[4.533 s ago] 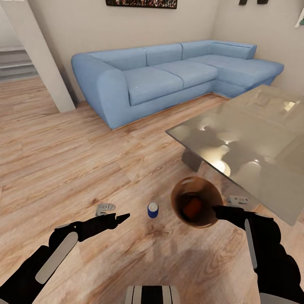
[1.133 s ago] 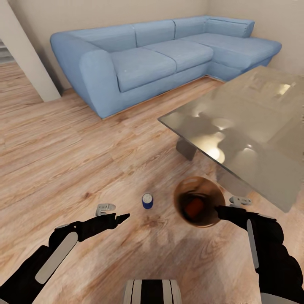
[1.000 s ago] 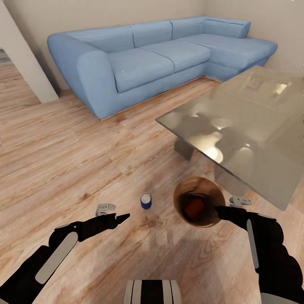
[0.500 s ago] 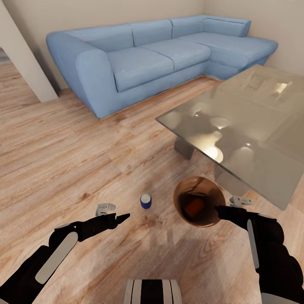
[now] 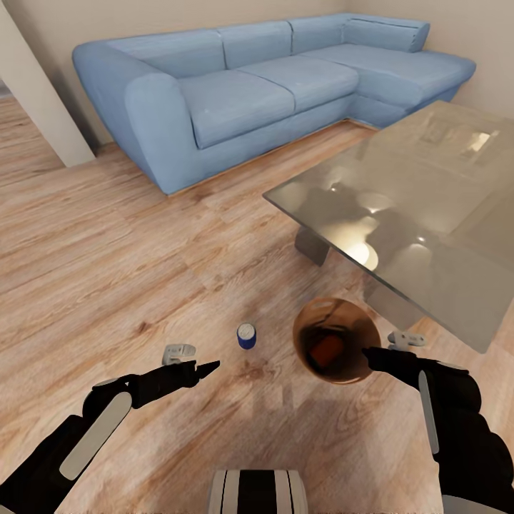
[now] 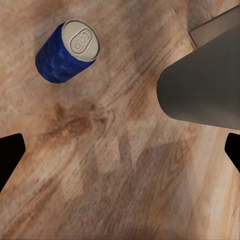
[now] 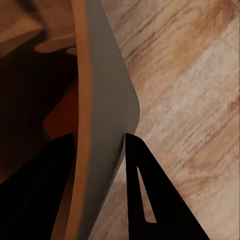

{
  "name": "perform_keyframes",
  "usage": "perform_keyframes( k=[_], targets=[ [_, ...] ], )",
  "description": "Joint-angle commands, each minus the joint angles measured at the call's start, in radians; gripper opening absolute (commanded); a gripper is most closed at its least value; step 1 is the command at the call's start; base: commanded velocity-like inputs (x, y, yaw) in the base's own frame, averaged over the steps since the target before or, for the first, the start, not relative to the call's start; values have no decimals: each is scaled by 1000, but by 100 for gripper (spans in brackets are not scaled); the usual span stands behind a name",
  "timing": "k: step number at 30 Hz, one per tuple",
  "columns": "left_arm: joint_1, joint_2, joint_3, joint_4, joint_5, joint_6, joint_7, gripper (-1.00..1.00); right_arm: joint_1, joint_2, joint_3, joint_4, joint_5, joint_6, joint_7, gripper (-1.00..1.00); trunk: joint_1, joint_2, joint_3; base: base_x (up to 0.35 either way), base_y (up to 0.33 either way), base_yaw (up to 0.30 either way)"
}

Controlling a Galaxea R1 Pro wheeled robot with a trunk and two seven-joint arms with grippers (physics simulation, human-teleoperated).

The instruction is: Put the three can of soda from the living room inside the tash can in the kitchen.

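Note:
A dark blue can of soda [image 5: 246, 335] stands upright on the wood floor, a short way ahead of my left gripper [image 5: 205, 369]. That gripper [image 6: 120, 155] is open, its fingertips wide apart and holding nothing; the blue can [image 6: 67, 50] lies beyond them. My right gripper [image 5: 370, 355] is shut on the rim of the trash can [image 5: 335, 323], grey outside and copper-brown inside. One finger is inside the wall [image 7: 102, 115], the other outside. An orange can [image 5: 325, 350] lies in the bin's bottom. The third can is hidden.
A blue corner sofa [image 5: 250, 100] stands along the far wall. A glass-topped low table [image 5: 428, 207] with a grey leg [image 5: 312, 246] is close on the right, overhanging just beyond the bin. A white wall corner [image 5: 43, 107] is at far left.
The whole view has shifted over the last seconds, so the camera moved. The blue can still sits about as far from my left gripper. Both arms keep their pose.

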Motion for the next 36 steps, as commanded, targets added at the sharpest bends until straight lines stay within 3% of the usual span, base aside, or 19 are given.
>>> perform_keyframes(
  k=[1,14,26,29,36],
  targets=[
    [0,0,0,0,0,0,0,100,0,0,0,0,-16,2,4,-100,0,0,-2,0,0,0],
    [0,0,0,0,0,0,0,100,0,1,-54,0,-16,2,10,-100,0,0,-14,0,0,0],
    [0,0,0,0,1,1,0,100,0,1,-59,0,-17,2,11,-100,0,0,-14,0,0,0],
    [0,0,0,0,-2,0,0,100,0,3,-65,0,7,1,11,-100,0,0,-14,0,0,0],
    [0,0,0,0,-2,0,0,100,0,4,-65,0,106,1,11,-100,0,0,-14,0,0,0]
  ],
)
